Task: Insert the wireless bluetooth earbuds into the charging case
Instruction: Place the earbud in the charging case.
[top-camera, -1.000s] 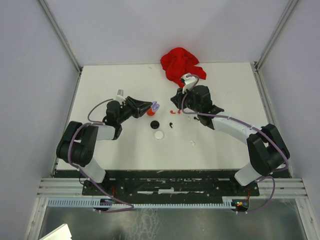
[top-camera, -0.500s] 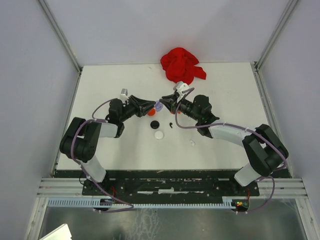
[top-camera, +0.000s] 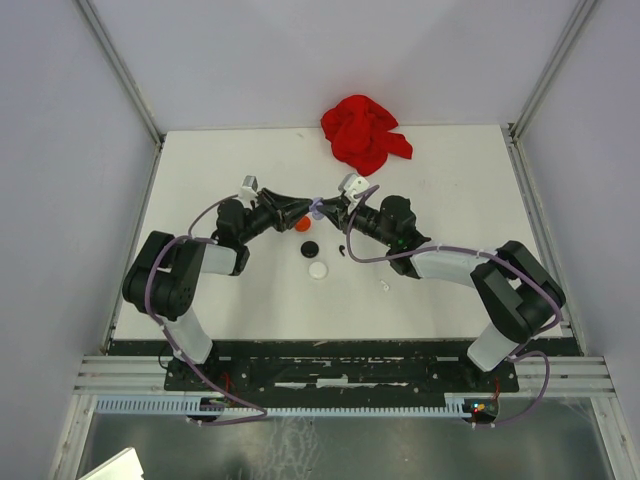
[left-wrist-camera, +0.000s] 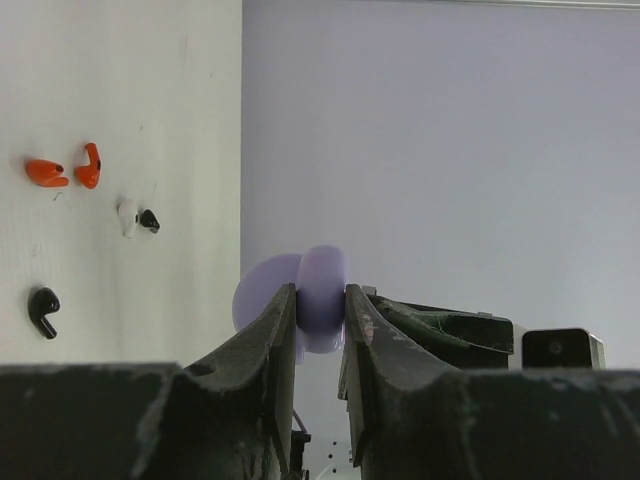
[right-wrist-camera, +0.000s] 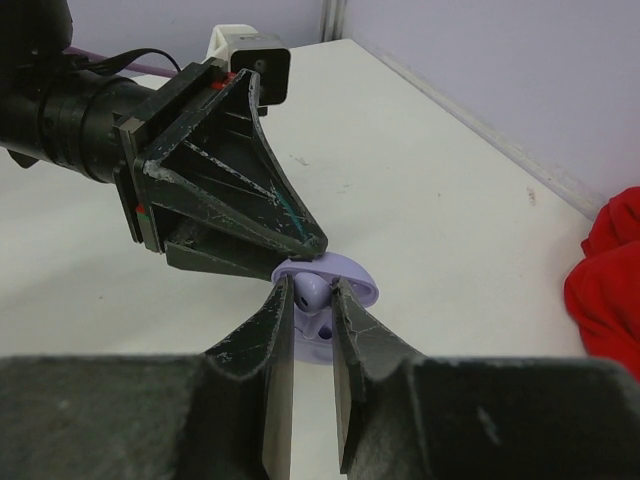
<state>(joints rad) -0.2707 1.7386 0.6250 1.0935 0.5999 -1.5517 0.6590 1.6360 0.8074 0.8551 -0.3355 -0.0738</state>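
- left gripper (left-wrist-camera: 320, 302) clenched on an open lilac round plastic charging case (left-wrist-camera: 322, 268), held up off the white table (top-camera: 200, 180)
- right gripper (right-wrist-camera: 312, 288) tip-to-tip with it, pinching a tiny lilac stemmed earbud (right-wrist-camera: 308, 293) at the case mouth; can't tell if seated
- loose on table: two red earbuds (left-wrist-camera: 45, 172), white earbud (left-wrist-camera: 127, 217), black earbud (left-wrist-camera: 44, 308)
- crumpled red cloth (top-camera: 365, 130) at far edge

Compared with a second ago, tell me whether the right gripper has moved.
Yes. The right gripper has swung to the robot's left, away from below the red cloth, and now meets the left gripper.
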